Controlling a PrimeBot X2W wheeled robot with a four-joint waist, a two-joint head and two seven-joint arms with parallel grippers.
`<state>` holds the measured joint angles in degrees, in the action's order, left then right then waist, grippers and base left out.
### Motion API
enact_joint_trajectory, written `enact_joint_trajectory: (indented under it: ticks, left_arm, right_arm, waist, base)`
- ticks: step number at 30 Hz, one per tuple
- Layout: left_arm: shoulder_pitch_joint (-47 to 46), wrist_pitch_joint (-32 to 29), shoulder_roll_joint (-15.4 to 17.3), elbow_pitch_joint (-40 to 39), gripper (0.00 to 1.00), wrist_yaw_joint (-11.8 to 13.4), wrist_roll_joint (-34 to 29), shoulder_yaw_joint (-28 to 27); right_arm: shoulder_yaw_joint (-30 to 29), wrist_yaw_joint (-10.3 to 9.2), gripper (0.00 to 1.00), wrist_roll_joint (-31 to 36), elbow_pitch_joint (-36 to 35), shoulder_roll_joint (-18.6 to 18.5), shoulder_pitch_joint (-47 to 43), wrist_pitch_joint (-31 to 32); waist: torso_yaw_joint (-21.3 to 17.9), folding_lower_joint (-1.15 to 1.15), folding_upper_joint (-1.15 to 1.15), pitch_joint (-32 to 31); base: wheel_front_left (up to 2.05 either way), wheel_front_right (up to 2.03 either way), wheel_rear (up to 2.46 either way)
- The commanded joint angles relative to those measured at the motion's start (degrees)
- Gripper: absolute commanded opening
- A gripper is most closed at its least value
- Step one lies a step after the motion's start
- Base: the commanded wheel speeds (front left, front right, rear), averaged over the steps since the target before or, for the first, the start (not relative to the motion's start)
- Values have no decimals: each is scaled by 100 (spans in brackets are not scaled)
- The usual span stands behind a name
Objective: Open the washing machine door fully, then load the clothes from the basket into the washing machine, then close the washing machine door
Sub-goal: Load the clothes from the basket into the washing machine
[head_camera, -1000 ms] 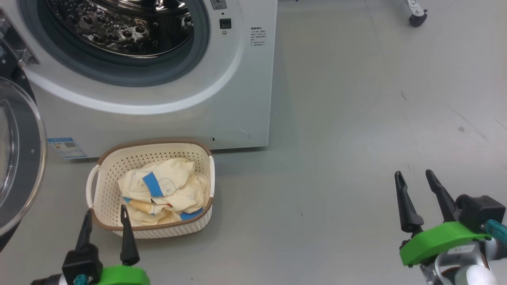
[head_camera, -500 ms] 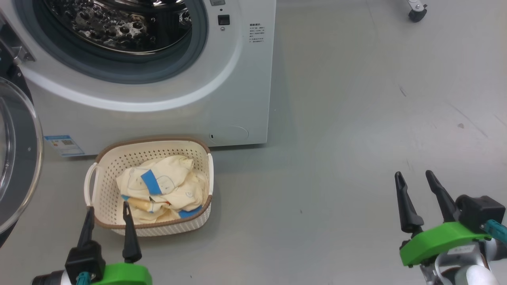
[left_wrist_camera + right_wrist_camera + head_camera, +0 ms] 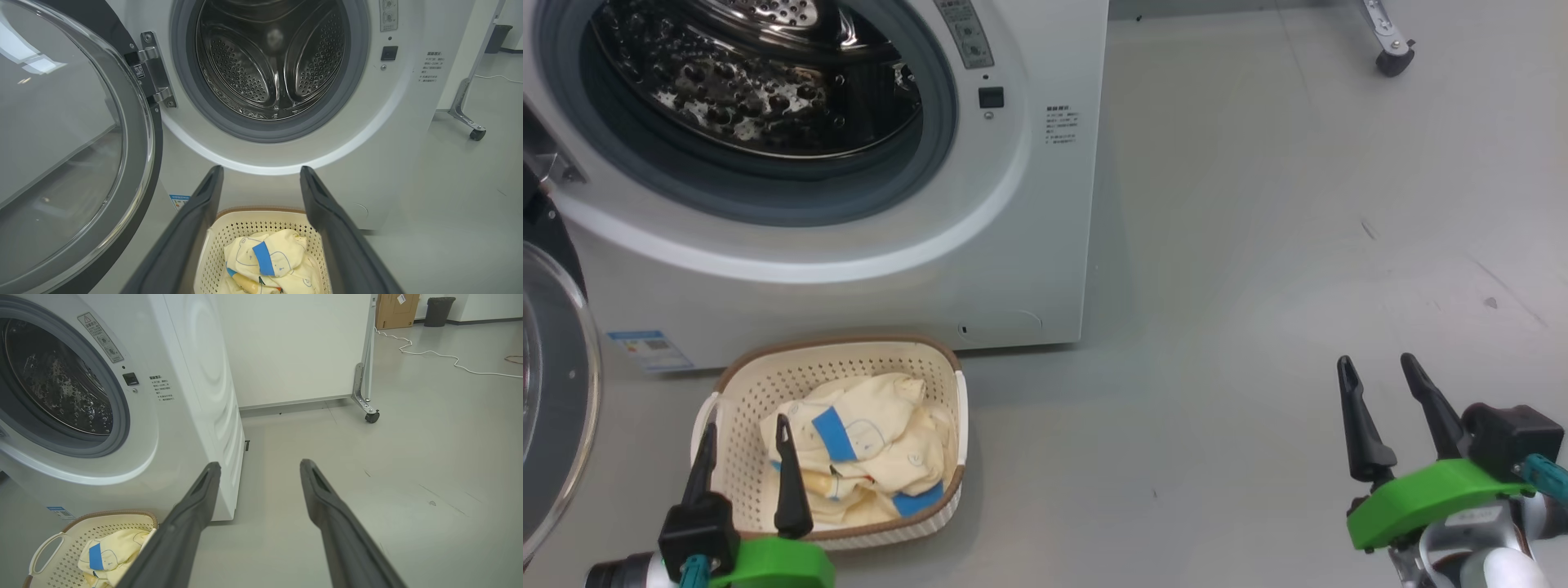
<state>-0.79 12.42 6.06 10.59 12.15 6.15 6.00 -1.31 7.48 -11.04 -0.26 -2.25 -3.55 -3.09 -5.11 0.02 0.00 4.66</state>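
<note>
The white washing machine [image 3: 849,278] stands with its steel drum [image 3: 752,82] exposed. Its round black door [image 3: 556,408] with the glass bowl is swung wide to the left, also seen as the washing machine door [image 3: 73,143] in the left wrist view. On the floor in front sits the cream basket [image 3: 756,380], holding the pale yellow clothes [image 3: 866,449] with blue patches. My left gripper [image 3: 743,429] is open, its tips over the basket's near-left part, nothing between them. My right gripper [image 3: 1376,363] is open over bare floor far to the right.
Grey floor [image 3: 1258,245] spreads to the right of the machine. A caster leg of a white panel frame [image 3: 1392,57] stands at the far right back. In the right wrist view a white cable [image 3: 441,355], a cardboard box and a dark bin lie further off.
The head camera has moved forward with my body, showing more of the drum and pushing the basket lower in view. The left gripper's tips now overlap the basket and clothes. The right gripper has moved along with my body.
</note>
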Motion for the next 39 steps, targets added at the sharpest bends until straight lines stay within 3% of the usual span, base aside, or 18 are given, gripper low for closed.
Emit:
enact_joint_trajectory:
  ticks: [1, 11, 39]
  left_arm:
    - [-261, 55, 103, -155, 100, 12, 11, -164]
    - [-221, 75, 114, -139, 100, 7, 79, -117]
    - [-384, 86, 137, 91, 100, 50, 171, 51]
  right_arm:
    - [109, 1, 100, 8, -192, -63, 122, -57]
    - [139, 1, 100, 9, -225, -63, 106, -38]
    - [139, 1, 100, -3, -251, -63, 129, -46]
  waist:
    - [5, -2, 0, -8]
    - [7, -2, 0, -27]
    - [65, -2, 0, 92]
  base:
    - [161, -161, 0]
    - [86, -86, 0]
    - [0, 0, 0]
